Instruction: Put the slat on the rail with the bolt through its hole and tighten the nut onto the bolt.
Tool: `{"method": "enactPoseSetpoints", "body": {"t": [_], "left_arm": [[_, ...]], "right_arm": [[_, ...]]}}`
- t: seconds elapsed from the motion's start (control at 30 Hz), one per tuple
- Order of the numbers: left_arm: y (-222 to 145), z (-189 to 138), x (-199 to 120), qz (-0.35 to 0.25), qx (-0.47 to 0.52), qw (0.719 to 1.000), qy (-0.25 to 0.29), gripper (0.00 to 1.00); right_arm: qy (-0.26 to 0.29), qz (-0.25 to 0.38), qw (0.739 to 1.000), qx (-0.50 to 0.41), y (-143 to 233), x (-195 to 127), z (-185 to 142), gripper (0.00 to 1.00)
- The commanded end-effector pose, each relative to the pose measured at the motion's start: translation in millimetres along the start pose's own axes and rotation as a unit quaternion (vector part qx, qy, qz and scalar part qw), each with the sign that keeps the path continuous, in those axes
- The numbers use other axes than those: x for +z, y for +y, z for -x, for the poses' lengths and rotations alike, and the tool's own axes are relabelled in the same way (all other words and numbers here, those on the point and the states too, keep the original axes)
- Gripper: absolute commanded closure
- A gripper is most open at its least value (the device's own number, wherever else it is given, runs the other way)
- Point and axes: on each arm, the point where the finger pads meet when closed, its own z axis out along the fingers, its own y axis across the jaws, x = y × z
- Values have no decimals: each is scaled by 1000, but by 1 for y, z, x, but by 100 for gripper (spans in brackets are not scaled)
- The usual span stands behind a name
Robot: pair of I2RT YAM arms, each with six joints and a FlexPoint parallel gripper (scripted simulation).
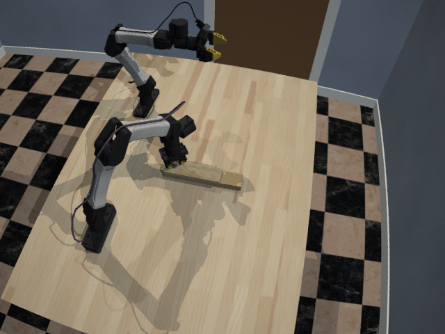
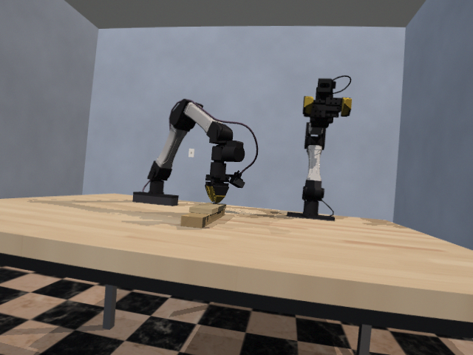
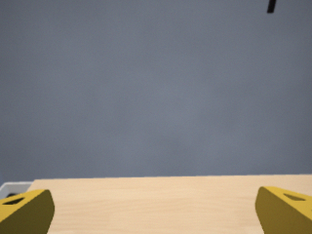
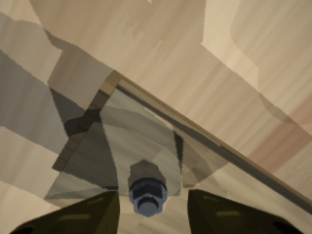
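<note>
The pale slat (image 1: pixel 201 170) (image 2: pixel 206 208) lies flat along the top of the wooden rail (image 1: pixel 231 180) (image 2: pixel 191 220), with one rail end uncovered. In the right wrist view a dark nut (image 4: pixel 147 187) sits around the bolt (image 4: pixel 147 206), whose end shows. Whether the nut presses on the slat cannot be told. My right gripper (image 1: pixel 176 164) (image 2: pixel 215 199) (image 4: pixel 153 199) points down over that end. Its fingers are partly open on either side of the nut, with gaps to it. My left gripper (image 1: pixel 223 46) (image 2: pixel 327 106) (image 3: pixel 154 197) is wide open, empty and raised far from the slat.
The wooden table (image 1: pixel 251 251) (image 2: pixel 324 259) carries both arm bases, the right arm's base (image 1: pixel 99 228) (image 2: pixel 155 198) and the left arm's base (image 1: pixel 146 103) (image 2: pixel 310 216). Arm shadows fall across the table and slat. A brown door (image 1: pixel 265 35) stands beyond the table.
</note>
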Motion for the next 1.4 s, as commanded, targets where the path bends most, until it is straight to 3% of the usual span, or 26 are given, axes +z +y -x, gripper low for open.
{"method": "enactPoseSetpoints", "body": {"t": [0.0,0.73,1.2,1.37], "left_arm": [[-1,7,-2,-1,1,1000,-10,0],[-1,7,-2,-1,1,1000,-10,0],[-1,7,-2,-1,1,1000,-10,0],[-1,7,-2,-1,1,1000,-10,0]], "right_arm": [[-3,1,1000,-2,1,7,0,64],[-3,-1,1000,-2,0,9,1,65],[-4,-9,1000,-1,-2,-1,2,86],[-4,-9,1000,-1,-2,-1,2,86]]}}
